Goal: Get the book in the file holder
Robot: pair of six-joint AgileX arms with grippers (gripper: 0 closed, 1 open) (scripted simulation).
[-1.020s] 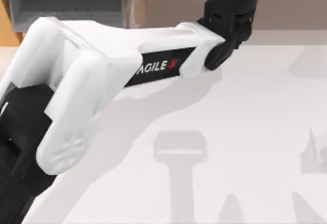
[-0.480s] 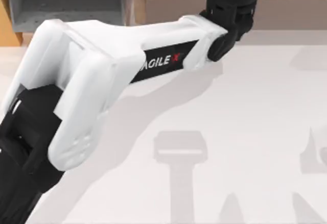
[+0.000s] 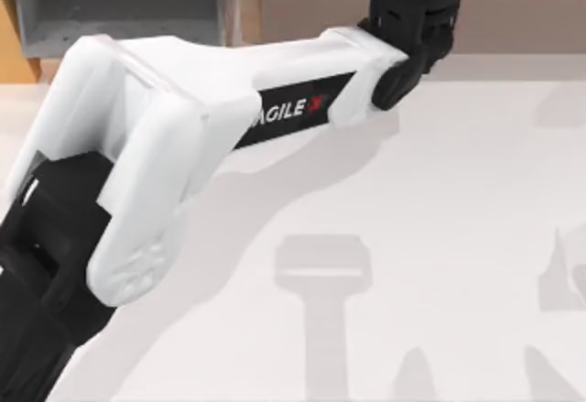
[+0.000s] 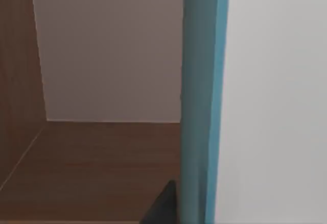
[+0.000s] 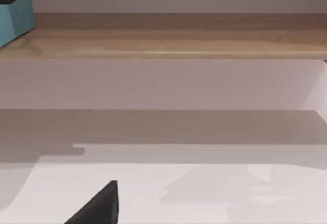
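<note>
At the table's far edge, item by item, largest first.

Table (image 3: 439,237): pale surface, bare across the right half.

Left arm (image 3: 183,136): you see it stretched from the near left corner to the brown shelf (image 3: 513,8) at the back. Over the last second it swings a little farther back and then nearly halts; you may judge the reach over and a grasp or lift due.

File holder (image 3: 119,4): grey, at the back left, well apart from the wrist. Nothing stands in the part you can see.

Book (image 4: 202,101): teal, upright, close before the left wrist camera on the shelf; not yet in the holder.

Left gripper (image 4: 166,203): one dark fingertip just beside the cover. You cannot tell how wide it stands, nor whether it grips.

Right gripper (image 5: 97,206): low over the table, facing the shelf; opening not discernible.
</note>
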